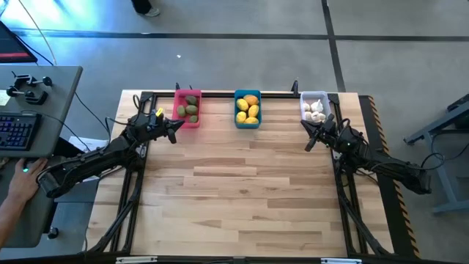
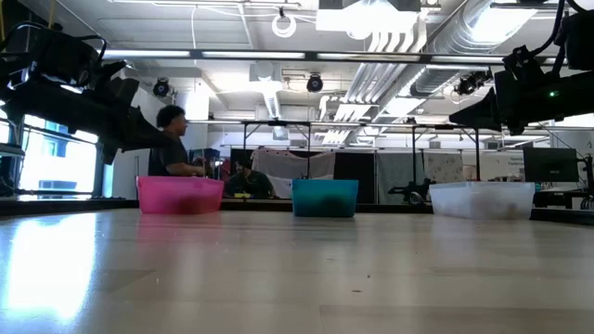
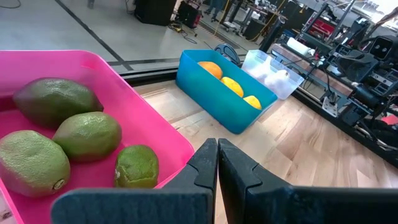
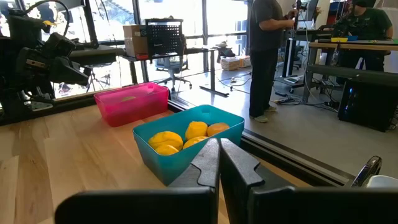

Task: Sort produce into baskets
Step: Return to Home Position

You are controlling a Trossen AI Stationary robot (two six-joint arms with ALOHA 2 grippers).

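Three baskets stand in a row along the table's far edge. The pink basket [image 1: 187, 108] holds several dark green roundish fruits [image 3: 87, 132]. The blue basket [image 1: 248, 108] holds yellow-orange lemon-like ones [image 4: 186, 138]. The white basket [image 1: 314, 107] holds white garlic-like pieces [image 1: 315, 111]. My left gripper [image 1: 174, 130] is shut and empty, just near-left of the pink basket; its closed fingers [image 3: 217, 163] show in the left wrist view. My right gripper [image 1: 309, 139] is shut and empty, just near of the white basket, seen also in the right wrist view [image 4: 219, 157].
The wooden tabletop [image 1: 242, 198] stretches bare from the baskets to the near edge. A black frame rail [image 1: 242, 93] runs behind the baskets. A side desk with a keyboard [image 1: 18, 132] stands left of the table, where a person's hand [image 1: 20, 180] rests. People stand in the room beyond.
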